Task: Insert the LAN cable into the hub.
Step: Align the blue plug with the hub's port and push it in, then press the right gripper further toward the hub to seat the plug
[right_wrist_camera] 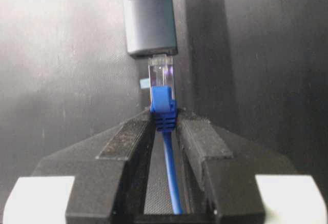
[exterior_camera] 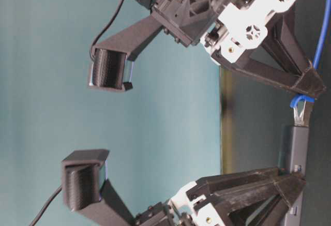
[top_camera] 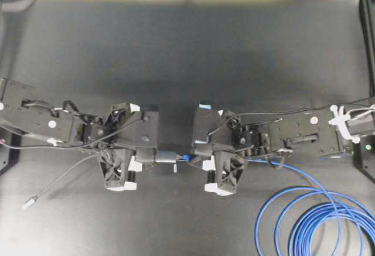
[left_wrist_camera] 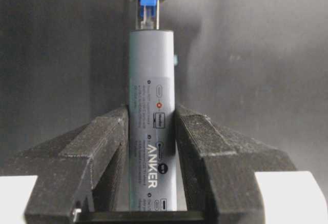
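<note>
Gripping hub, left claw (right claw pinches LAN cable).

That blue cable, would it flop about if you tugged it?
Probably. The LAN cable lies in loose loops on the table, so it likely bends easily and drags along. Its short end looks stiffer: the plug stands straight out of the right gripper toward the hub.

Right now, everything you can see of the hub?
The hub is a slim grey bar, matte, with a label of small icons and ANKER lettering. The left hand clamps its sides and holds it off the table. The LAN cable's clear plug sits at its end port, tip just entering.
</note>
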